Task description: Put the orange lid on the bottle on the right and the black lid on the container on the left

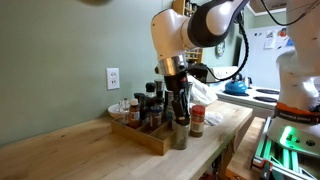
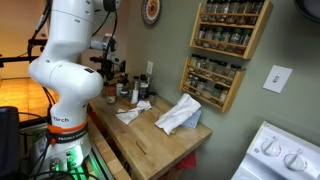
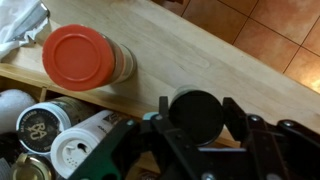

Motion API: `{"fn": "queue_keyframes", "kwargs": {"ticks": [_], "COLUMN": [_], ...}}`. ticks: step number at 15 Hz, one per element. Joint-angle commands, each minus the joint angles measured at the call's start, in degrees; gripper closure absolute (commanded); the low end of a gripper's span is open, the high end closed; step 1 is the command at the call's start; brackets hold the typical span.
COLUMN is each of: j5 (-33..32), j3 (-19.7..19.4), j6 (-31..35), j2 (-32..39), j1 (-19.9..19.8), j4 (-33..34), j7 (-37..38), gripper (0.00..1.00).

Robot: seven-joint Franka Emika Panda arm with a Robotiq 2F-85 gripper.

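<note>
- Arm hides most bottles in an exterior view.
- Gripper blurred, cut by wrist view's bottom edge; contact with black lid unclear.
- Cloth cut at top-left.
- Jar labels too small to read.

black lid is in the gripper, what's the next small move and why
Probably ease straight down a little to seat it. The gripper looks closed on the black lid, and in an exterior view it hangs right over the container beside the tray. Whether the lid touches the rim yet is not visible. The orange lid already sits on its bottle.
</note>
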Motion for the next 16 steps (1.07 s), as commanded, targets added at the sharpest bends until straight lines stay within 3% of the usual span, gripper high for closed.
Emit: {"fn": "queue_keyframes", "kwargs": {"ticks": [1, 16], "j5": [-0.1, 2.7], "j3": [-0.6, -1.2], "j6": [0.0, 1.6], "j2": [1.1, 2.8], "j1": [0.3, 0.6], "j4": [0.6, 1.5], "j7": [-1.8, 1.8], "gripper": [0.69, 0.69]}}
